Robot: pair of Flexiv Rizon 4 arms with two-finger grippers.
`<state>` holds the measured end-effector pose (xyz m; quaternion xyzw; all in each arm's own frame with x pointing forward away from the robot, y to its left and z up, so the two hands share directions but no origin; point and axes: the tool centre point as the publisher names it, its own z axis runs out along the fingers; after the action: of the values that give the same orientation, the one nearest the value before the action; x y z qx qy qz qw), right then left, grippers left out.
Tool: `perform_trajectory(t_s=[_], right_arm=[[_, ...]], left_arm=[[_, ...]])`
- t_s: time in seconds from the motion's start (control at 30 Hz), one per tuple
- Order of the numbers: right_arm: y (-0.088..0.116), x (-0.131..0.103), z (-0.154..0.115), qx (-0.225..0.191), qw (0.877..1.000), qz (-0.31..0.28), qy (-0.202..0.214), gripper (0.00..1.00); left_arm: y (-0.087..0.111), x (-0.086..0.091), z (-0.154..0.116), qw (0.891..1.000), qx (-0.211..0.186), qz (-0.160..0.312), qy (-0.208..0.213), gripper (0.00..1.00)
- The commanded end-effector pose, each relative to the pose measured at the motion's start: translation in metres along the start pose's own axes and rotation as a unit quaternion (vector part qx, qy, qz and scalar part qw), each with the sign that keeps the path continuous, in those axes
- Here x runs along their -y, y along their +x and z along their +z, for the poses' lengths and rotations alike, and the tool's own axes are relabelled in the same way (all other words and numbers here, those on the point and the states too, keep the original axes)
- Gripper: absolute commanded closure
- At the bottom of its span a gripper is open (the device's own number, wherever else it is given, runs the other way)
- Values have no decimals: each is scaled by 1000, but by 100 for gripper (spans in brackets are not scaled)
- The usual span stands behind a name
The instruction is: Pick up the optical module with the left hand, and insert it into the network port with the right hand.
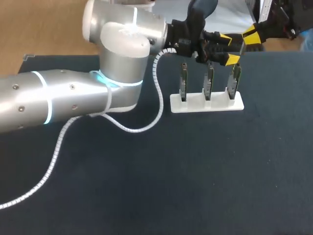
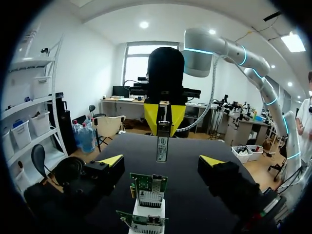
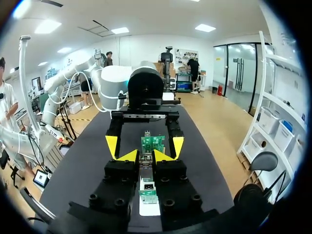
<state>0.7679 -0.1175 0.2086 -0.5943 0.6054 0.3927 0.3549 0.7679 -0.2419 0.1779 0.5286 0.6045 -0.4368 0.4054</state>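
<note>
**While the Left Pincer Stands Wide, the Right Grips the Module Over the Port**

Where the left arm reaches across the table (image 1: pixel 195 171), the left pincer (image 1: pixel 229 48) is spread wide and holds nothing. Two of the three boards (image 1: pixel 209 81), upright in a white stand (image 1: pixel 205 105), lie ahead between its fingers. Further right, the right pincer (image 3: pixel 146 156) is closed on the module (image 2: pixel 162 146), which hangs with its long axis upright, tip down. The port (image 3: pixel 147 186) on the stand's right-end board lies straight below it, so the coming push is probably straight down, by the right arm alone. The tip hangs in plain view, clear of the port. From above, the module is hard to pick out.
</note>
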Motion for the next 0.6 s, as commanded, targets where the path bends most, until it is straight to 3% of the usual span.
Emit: perform_trajectory(t_s=[0.03, 0.43, 0.6], right_arm=[[0, -2, -1, -1, 1000, -2, 0, 100], [-2, 1, -2, -3, 1000, -8, -1, 100], [-3, 2, -2, -4, 1000, -8, -2, 100]], left_arm=[[0, 2, -6, 999, -43, -10, -2, 0], [25, 2, 5, 990, -142, -11, 16, 0], [26, 0, 6, 989, -147, -6, 17, 0]])
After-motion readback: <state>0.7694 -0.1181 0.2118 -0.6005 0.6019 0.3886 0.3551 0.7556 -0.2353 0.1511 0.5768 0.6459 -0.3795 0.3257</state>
